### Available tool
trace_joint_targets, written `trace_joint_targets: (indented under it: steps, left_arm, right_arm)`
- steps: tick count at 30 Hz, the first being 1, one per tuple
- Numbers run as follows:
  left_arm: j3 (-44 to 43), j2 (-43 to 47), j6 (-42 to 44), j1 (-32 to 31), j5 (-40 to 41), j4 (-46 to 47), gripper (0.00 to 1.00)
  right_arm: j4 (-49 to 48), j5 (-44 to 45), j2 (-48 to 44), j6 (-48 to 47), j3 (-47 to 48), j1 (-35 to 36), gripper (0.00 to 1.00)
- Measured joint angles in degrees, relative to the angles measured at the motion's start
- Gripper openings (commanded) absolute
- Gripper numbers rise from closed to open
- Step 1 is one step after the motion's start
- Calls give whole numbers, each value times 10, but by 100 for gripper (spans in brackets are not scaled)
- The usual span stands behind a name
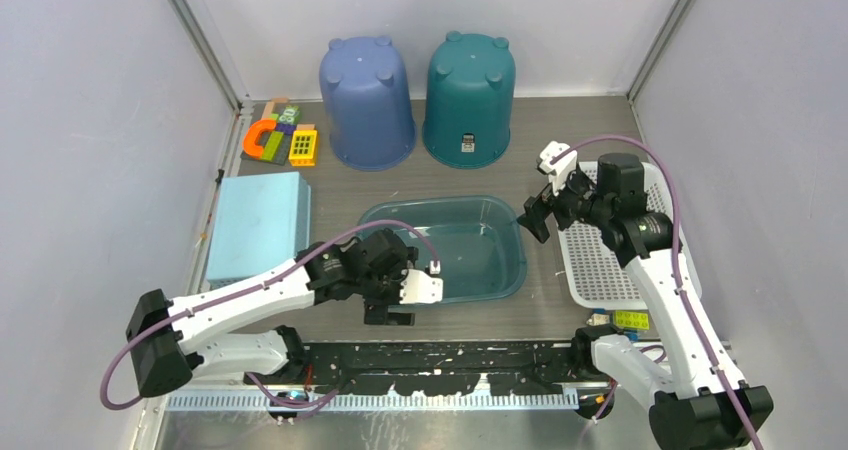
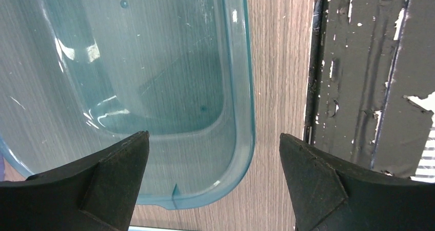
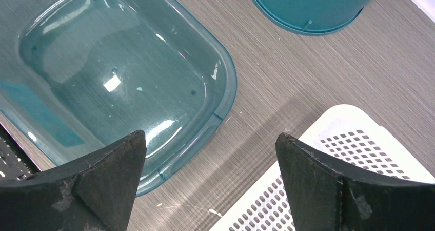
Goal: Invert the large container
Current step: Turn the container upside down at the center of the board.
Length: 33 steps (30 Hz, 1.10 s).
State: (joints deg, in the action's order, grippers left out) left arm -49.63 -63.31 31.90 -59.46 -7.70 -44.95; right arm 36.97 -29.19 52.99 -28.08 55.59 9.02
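Large container sits upright between left claw and right claw.

Bright, even light is coming down from overhead, and the pale walls are bouncing it back softly. White glare spots are glinting on the floor of the clear container, and more are gleaming along its rim in my left wrist view. A soft diagonal shadow is lying across the table beside the white basket. My left claw and right claw are showing their spread fingers as near-black shapes, slightly soft, less crisp than the wood grain beyond them. The overhead view is looking sharp throughout, though its wall edges are leaning outward.
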Motion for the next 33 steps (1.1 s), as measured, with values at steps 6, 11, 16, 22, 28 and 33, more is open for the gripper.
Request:
trace_joint_targets:
  steps: [6,11,16,22,28,33]
  left_arm:
    - [20,-20,-2,-31,25,31,100]
    - [29,-44,-2,-54,39,50,97]
    - [35,-71,-2,-62,50,67,80]
    - [40,-85,-7,-63,51,81,45]
    - [41,-84,-6,-63,51,86,45]
    - [43,-82,-6,-63,51,88,34]
  right_arm:
    - [-12,-17,0,5,-5,-10,100]
    - [-18,-28,0,5,-14,-13,100]
    - [-19,-32,0,4,-21,-13,100]
    - [-21,-35,0,4,-22,-14,100]
    - [-23,-37,-1,-3,-26,-14,100]
    - [-21,-41,-6,-12,-31,-15,100]
